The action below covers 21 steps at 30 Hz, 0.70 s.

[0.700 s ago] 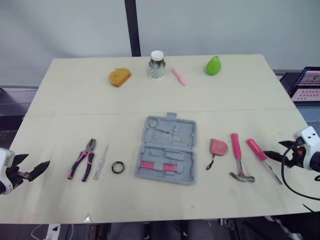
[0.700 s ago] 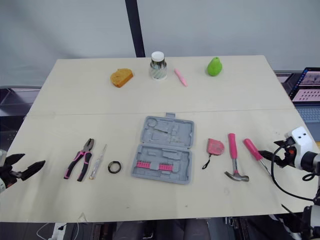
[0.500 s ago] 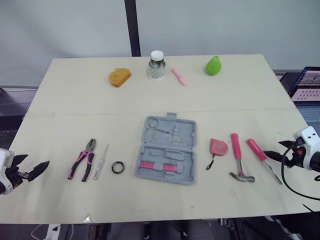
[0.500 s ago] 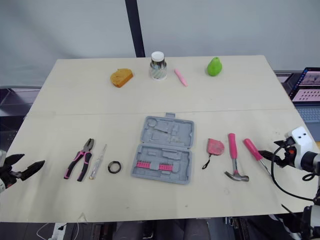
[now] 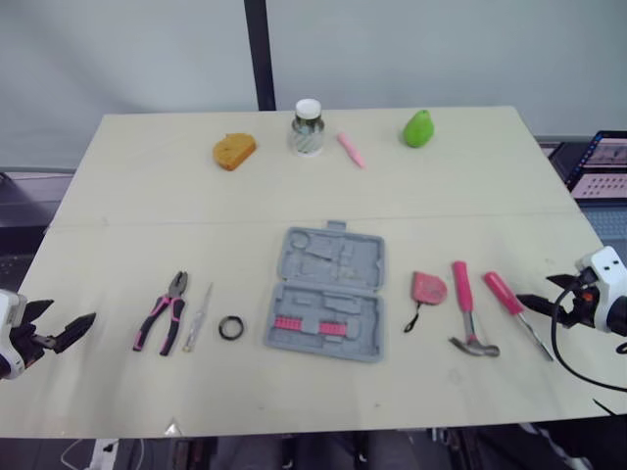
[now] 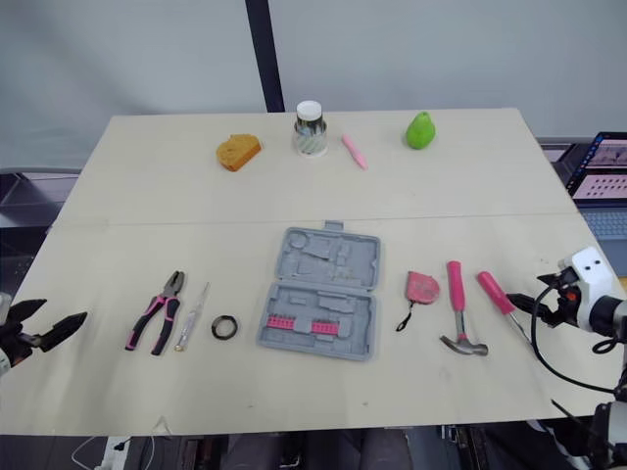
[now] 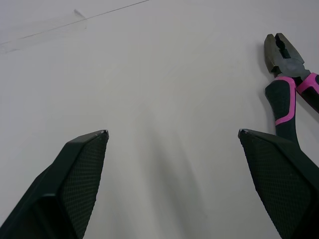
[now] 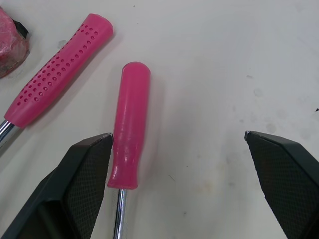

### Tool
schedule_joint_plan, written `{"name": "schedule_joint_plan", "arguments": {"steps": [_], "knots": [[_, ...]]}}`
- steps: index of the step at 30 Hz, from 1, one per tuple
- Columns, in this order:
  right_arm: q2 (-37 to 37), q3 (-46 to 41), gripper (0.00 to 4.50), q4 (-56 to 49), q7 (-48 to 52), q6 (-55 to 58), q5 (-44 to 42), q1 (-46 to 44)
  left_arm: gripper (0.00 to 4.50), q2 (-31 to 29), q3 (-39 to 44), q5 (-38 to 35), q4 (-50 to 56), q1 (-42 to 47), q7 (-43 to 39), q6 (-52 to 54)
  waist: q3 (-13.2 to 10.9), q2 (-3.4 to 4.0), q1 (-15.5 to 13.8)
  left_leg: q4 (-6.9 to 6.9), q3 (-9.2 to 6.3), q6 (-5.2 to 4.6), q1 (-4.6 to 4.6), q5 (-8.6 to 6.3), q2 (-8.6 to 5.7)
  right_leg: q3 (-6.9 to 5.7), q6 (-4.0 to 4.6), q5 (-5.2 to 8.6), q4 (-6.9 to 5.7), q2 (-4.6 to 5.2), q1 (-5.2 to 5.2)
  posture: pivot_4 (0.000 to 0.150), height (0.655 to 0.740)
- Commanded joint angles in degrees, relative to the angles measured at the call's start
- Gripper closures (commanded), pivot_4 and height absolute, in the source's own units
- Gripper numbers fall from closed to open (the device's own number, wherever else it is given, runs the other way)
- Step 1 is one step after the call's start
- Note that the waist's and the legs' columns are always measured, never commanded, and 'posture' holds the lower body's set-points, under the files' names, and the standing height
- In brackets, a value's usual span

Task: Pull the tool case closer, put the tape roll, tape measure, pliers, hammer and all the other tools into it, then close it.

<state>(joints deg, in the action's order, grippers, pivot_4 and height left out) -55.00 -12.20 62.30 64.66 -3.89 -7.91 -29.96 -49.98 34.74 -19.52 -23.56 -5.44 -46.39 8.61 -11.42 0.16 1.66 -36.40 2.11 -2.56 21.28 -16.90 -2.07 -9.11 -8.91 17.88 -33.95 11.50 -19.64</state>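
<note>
On the bench (image 5: 147, 176), midway across, the open grey tool case (image 5: 326, 294) lies flat, tools either side. Our left gripper (image 7: 172, 132) and right gripper (image 8: 178, 133) hover empty at the edges, fingers apart. We judge both should grip its near rim and drag evenly.

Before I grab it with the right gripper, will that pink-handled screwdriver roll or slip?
Likely to roll if nudged: the screwdriver has a round, smooth handle and lies flat on the table. Probably rigid and handle-heavy, given its thin shaft. The smooth plastic may slip.
</note>
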Motion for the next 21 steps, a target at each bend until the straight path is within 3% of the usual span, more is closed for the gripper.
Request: {"name": "schedule_joint_plan", "arguments": {"steps": [1, 16, 19, 21], "knots": [[-2.31, -1.66, 0.0, -1.17, -0.41, -1.01, -0.86, -0.23, 0.03, -1.04, 0.89, 0.31, 0.0, -0.38, 0.27, -0.95, 0.0, 0.0, 0.0, 0.0, 0.0, 0.0, 0.0, 0.0, 0.0, 0.0, 0.0, 0.0, 0.0, 0.0, 0.0, 0.15, 0.74], [-2.48, -2.52, 0.0, -2.48, 0.14, -0.28, -2.25, 0.36, 0.03, -0.74, 0.65, 0.79, 0.46, -0.09, 0.87, -0.96, 0.0, 0.0, 0.0, 0.0, 0.01, 0.0, 0.0, 0.0, 0.0, 0.0, 0.0, 0.0, 0.0, 0.0, 0.0, 0.15, 0.74], [-1.61, -3.8, 0.0, -9.9, 2.67, 4.04, -5.47, 2.63, 0.03, -1.12, 0.5, 0.65, 2.41, 0.75, 0.97, -0.75, 0.0, 0.0, -0.04, 0.0, 0.01, 0.0, 0.0, 0.0, 0.0, 0.0, 0.0, 0.0, 0.0, 0.0, 0.0, 0.15, 0.74], [-0.6, -4.37, 0.0, -20.87, 3.17, 9.87, -8.47, 6.35, 0.03, -1.38, -0.25, 0.09, 6.13, 1.68, 0.7, 0.61, 0.0, 0.0, -0.08, 0.0, 0.0, 0.01, 0.01, -0.01, 0.03, 0.0, 0.0, 0.0, 0.0, -0.01, 0.0, 0.15, 0.74]]}}
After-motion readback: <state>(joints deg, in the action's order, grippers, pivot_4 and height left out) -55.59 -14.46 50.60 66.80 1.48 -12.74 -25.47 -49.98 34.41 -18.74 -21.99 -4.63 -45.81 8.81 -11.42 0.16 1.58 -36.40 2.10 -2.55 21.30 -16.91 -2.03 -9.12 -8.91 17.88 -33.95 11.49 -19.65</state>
